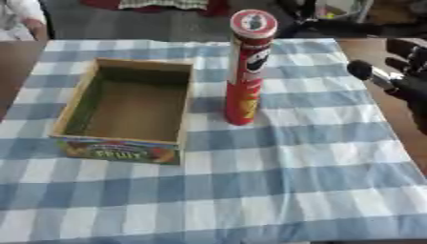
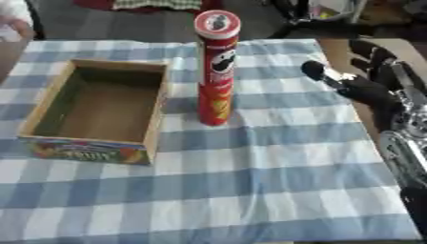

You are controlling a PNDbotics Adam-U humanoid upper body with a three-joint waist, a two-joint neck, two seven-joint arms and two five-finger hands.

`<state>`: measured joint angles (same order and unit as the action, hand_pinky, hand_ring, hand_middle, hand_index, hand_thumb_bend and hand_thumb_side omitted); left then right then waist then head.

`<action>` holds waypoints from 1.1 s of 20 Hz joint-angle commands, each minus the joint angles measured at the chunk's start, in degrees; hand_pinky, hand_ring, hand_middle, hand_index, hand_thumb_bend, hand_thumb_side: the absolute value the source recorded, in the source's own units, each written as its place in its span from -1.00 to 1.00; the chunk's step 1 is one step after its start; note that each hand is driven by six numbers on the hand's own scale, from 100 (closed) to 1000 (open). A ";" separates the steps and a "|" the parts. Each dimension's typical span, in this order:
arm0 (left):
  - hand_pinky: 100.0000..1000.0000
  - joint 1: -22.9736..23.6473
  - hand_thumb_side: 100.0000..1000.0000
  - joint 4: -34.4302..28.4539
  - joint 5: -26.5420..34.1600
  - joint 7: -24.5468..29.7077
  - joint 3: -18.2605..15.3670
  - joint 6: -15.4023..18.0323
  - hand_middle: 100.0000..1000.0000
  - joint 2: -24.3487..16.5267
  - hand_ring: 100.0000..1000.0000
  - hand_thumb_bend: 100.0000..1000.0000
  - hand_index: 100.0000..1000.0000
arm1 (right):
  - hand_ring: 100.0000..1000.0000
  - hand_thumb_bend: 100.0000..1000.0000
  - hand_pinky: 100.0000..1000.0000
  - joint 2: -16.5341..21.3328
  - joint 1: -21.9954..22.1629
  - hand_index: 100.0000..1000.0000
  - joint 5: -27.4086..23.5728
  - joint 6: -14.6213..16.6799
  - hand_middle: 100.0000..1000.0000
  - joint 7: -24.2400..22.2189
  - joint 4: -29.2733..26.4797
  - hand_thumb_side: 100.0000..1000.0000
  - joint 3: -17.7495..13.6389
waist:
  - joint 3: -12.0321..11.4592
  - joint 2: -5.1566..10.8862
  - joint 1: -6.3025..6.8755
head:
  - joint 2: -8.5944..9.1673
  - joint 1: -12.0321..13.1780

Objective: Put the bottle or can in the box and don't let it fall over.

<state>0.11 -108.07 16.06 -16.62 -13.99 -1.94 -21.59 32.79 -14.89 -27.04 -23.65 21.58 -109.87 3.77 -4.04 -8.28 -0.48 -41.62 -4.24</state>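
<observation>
A blue checked cloth (image 1: pixel 250 190) covers the bench. The open cardboard box (image 1: pixel 79 102) sits at 9 o'clock. The red can (image 1: pixel 246 71) stands upright beside it, long axis vertical, lid up. The right robot hand (image 2: pixel 363 88), fuller in the right eye view, waits at 3 o'clock, fingers spread, empty.

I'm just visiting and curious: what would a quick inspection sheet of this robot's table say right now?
Surface: table under a blue and white checked cloth, lying flat.
Job's things: tall red chip can standing upright on the cloth, just right of the cardboard box; the box is open on top with nothing in it.
Clutter: nothing seen on the cloth.
Robot hands: right robot hand is open, raised to the right of the can and not touching it; left robot hand not in view.
Cables: nothing seen.
Surroundings: dark floor and blurred objects beyond the far edge; bare wooden table edge beside the cloth.
</observation>
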 commanded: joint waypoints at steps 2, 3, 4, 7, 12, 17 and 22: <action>1.00 -0.41 0.07 -0.68 -0.14 0.28 -0.12 0.04 0.71 -0.99 0.74 -0.26 0.55 | 1.00 0.78 0.64 -0.43 -1.74 0.74 -0.82 0.68 0.88 -2.60 0.73 -0.58 0.78 | -0.23 0.32 0.09 | 1.11 -0.18; 1.00 -0.43 0.07 -0.68 -0.13 0.31 -0.10 0.04 0.71 -0.98 0.74 -0.26 0.55 | 1.00 0.78 0.64 -0.79 -2.05 0.74 -0.94 0.87 0.88 -3.14 1.11 -0.58 1.03 | -0.28 0.27 0.10 | 1.19 -0.16; 1.00 -0.45 0.07 -0.68 -0.13 0.33 -0.10 0.04 0.71 -0.98 0.74 -0.26 0.55 | 1.00 0.78 0.64 -1.13 -2.35 0.75 -0.87 1.00 0.88 -3.60 1.45 -0.58 1.30 | -0.32 0.22 0.10 | 1.24 -0.16; 1.00 -0.51 0.07 -0.67 -0.11 0.38 -0.07 0.02 0.71 -0.92 0.75 -0.26 0.55 | 1.00 0.70 0.65 -2.01 -3.16 0.77 -0.41 1.34 0.87 -4.77 2.05 -0.64 2.07 | -0.43 0.05 0.09 | 1.27 -0.13; 1.00 -0.62 0.07 -0.67 -0.07 0.51 -0.01 -0.01 0.71 -0.83 0.75 -0.26 0.55 | 1.00 0.70 0.65 -3.26 -4.37 0.76 -0.20 1.31 0.86 -5.64 2.89 -0.65 2.90 | -0.52 -0.12 0.04 | 1.34 -0.06; 1.00 -0.71 0.06 -0.68 -0.08 0.65 0.03 -0.01 0.71 -0.78 0.74 -0.26 0.55 | 1.00 0.74 0.65 -4.63 -5.61 0.71 0.19 1.64 0.86 -6.60 3.97 -0.62 3.74 | -0.63 -0.28 0.06 | 1.65 -0.06; 1.00 -0.86 0.06 -0.67 -0.07 0.84 0.11 -0.04 0.71 -0.67 0.75 -0.26 0.55 | 1.00 0.77 0.64 -5.95 -6.90 0.67 1.52 3.32 0.84 -8.74 5.45 -0.58 4.44 | -0.78 -0.51 0.10 | 2.10 -0.19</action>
<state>-0.31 -108.07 16.06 -16.00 -13.66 -2.08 -21.54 26.35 -20.88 -26.10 -20.79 13.49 -104.24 8.30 -4.75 -9.24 -0.51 -40.28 -4.24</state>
